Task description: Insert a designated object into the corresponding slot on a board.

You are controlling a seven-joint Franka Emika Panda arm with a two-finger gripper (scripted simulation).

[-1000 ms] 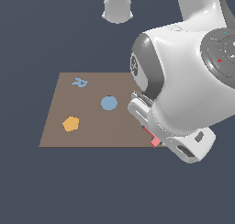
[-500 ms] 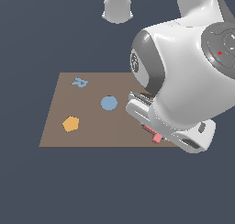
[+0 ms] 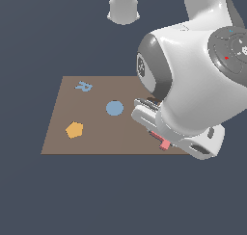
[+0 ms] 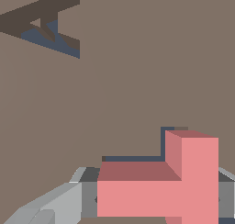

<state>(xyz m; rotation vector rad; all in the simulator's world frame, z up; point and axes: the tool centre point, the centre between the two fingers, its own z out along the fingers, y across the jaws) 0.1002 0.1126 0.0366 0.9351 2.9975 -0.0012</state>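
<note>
Your gripper (image 4: pixel 156 198) is clamped on the pink T (image 4: pixel 176 182), held low at the board's (image 3: pixel 96 133) near edge, just over the navy T-shaped slot (image 4: pixel 137 158). It looks aligned but not yet seated, so lowering and releasing remain. Farther off lies the A-shaped recess (image 4: pixel 48 23).

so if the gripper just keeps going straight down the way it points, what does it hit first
Probably the board. The gripper is shut on the pink T piece, which sits just over the dark T slot, so the piece likely enters that recess first. How deep it already sits is unclear.
</note>
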